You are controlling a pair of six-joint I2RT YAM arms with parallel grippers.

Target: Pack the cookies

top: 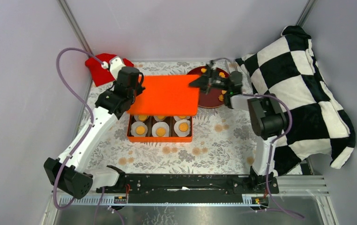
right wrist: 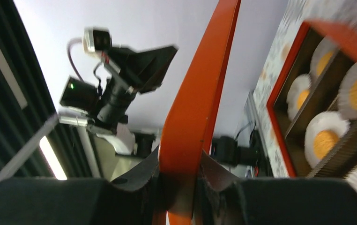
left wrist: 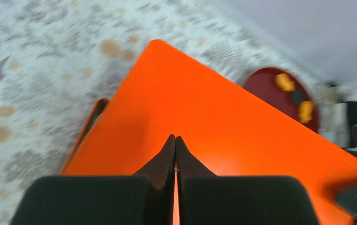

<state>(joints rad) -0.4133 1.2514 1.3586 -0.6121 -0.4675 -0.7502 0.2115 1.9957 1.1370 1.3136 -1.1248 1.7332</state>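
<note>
Right gripper (right wrist: 179,165) clamped on lid (top: 165,95) edge; left gripper (left wrist: 175,139) shut, tips over lid top, contact unclear. Cookies (top: 161,131) in box (top: 160,139), few on red plate (top: 209,100). We judge: square lid over rim, lower level, then release

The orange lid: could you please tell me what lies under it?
The orange lid partly covers the orange box. Its near row shows three cookies in white liners; a second row peeks out. Anything farther back is hidden.
</note>
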